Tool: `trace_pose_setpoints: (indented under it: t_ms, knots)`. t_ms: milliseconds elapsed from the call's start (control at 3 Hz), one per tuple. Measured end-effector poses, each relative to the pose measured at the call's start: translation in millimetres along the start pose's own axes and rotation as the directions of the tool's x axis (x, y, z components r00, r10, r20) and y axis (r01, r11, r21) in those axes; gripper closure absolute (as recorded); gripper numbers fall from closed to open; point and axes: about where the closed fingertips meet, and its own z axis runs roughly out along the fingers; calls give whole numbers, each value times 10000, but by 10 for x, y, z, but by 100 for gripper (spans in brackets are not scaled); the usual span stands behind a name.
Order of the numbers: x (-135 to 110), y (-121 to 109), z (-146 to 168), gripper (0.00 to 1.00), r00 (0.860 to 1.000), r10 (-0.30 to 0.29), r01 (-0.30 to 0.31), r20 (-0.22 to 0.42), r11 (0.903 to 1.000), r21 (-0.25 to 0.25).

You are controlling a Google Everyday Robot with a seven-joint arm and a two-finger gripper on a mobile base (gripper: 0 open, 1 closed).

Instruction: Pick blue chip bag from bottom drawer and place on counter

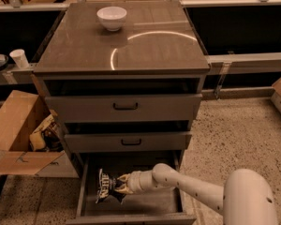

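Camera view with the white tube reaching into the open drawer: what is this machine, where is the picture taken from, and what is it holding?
The white tube is a robot's single arm. At its end sits the gripper, a clamp with two fingers, which is down inside the open bottom drawer of a grey cabinet. It is shut on the right edge of a crumpled blue chip bag.

There is one view, and it looks down on the cabinet from the front. I cannot tell you where the camera is mounted.

The cabinet's glossy top is the counter, and a white bowl stands on it near the back. On the floor left of the cabinet is an open cardboard box, and a paper cup stands further back.
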Motion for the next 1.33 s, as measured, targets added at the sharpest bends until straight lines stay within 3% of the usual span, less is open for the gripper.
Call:
trace_pose_setpoints:
  t_ms: [333,667,1000,1333]
  knots:
    - [-524,-188,-474,100,9890,-1439,1469,-353,9835,1059]
    - [-1291,-8,-1005,100,9510,-3085,3079,-227,9374,1625]
    - [-2052,453,-1306,100,8973,-4411,4346,157,8892,1430]
    - [-2042,445,-1303,100,8985,-4387,4322,154,8903,1436]
